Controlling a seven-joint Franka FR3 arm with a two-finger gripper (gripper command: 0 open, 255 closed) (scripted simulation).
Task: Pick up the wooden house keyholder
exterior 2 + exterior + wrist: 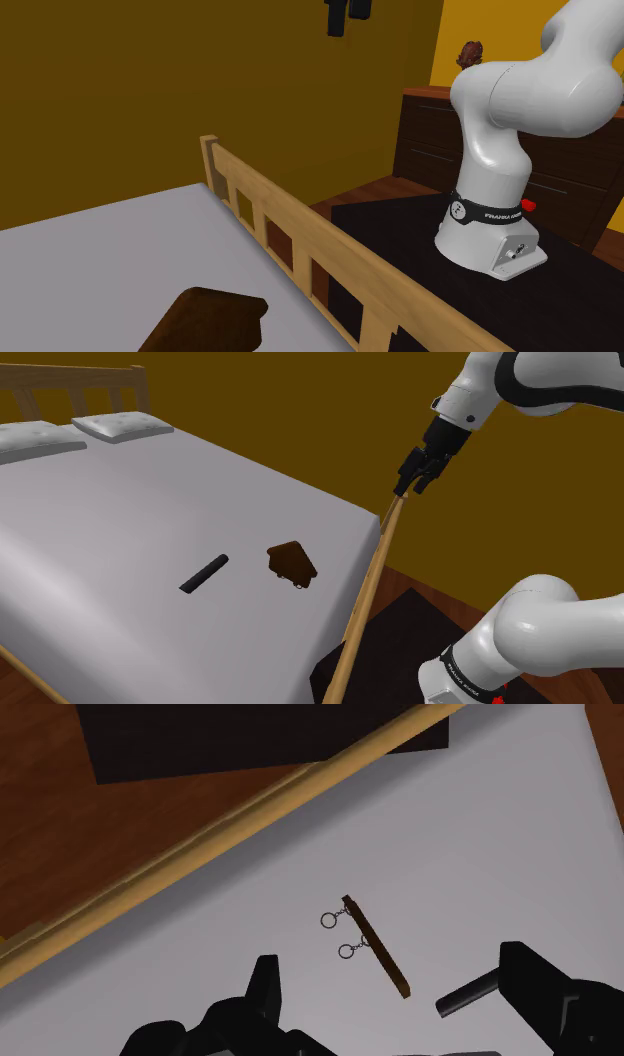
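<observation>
Gripper (413, 485), 2 fingers (264, 986) apart, hangs high over the bed (120, 522); keyholder (292, 563) near footboard (370, 587).

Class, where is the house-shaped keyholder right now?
In the shoulder view, the brown keyholder lies on the grey bed, right of a black cylinder, near the wooden footboard.

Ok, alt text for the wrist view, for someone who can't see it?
The open end effector hangs above a thin brown keyholder with two key rings, on the grey bed between the spread black fingers, untouched. A dark cylinder lies beside one finger; the bed's wooden rail runs beyond.
</observation>
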